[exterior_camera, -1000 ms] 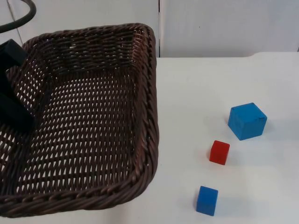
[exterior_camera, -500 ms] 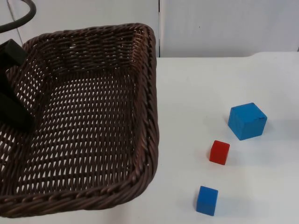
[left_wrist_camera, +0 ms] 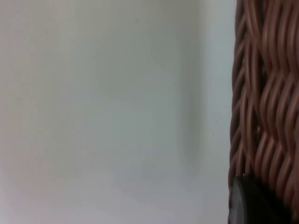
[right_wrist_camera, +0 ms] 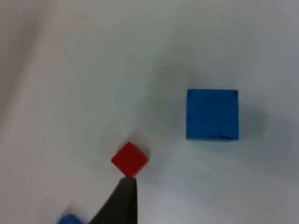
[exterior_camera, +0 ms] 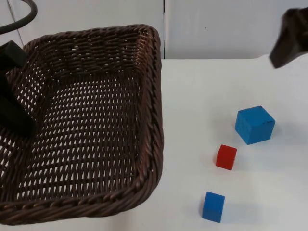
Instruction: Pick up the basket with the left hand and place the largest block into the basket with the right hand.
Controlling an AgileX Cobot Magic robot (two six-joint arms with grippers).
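Brown wicker basket (exterior_camera: 91, 120): held up by my left gripper (exterior_camera: 12, 103) at its left rim, fingers clamped on the weave; the left wrist view has the rim (left_wrist_camera: 264, 102) hard against a black fingertip. Position unchanged from a second ago.

Right gripper (exterior_camera: 288, 38): new entry. Absent from the top view half a second ago, it has now come in at the upper right, above the far edge of the white surface (exterior_camera: 202, 96). Whether its fingers are open or closed I cannot tell; holding nothing that I can see.

Large blue block (exterior_camera: 254, 124): the biggest of the three, on the surface well right of the basket, untouched; seen square-on in the right wrist view (right_wrist_camera: 212, 114).

Red block (exterior_camera: 226, 157): small, just below-left of the large one, apart from it.

Small blue block (exterior_camera: 213, 206): nearest the front edge, apart from the red.

My reading: the basket lift looks done, the right arm's approach to the large block has begun, grasp not yet made
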